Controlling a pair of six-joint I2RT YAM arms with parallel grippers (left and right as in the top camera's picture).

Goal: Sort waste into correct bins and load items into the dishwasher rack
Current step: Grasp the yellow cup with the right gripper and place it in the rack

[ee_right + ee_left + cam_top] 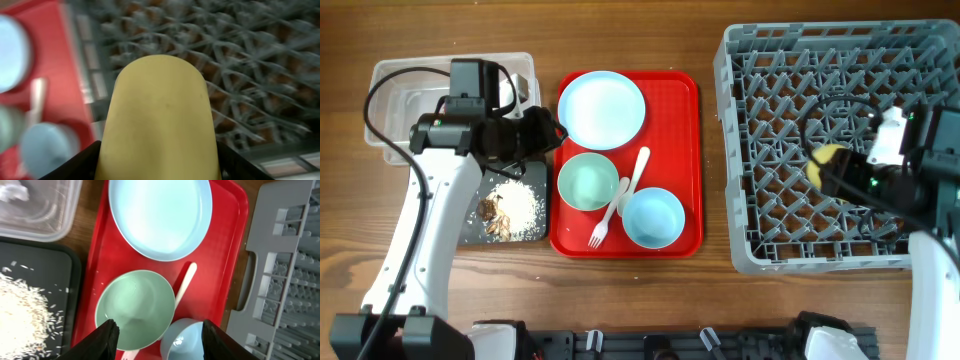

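My right gripper is shut on the small yellow cup, held over the grey dishwasher rack; the cup fills the right wrist view. My left gripper is open and empty above the red tray's left edge, beside the pale blue plate. On the tray lie the pale blue plate, green bowl, pale blue bowl, white fork and spoon. Rice with brown bits lies in the black tray. A tissue sits in the clear tub.
The red serving tray sits between the bins and the rack. My left arm covers parts of the clear tub and the black tray. Bare wooden table runs along the front edge.
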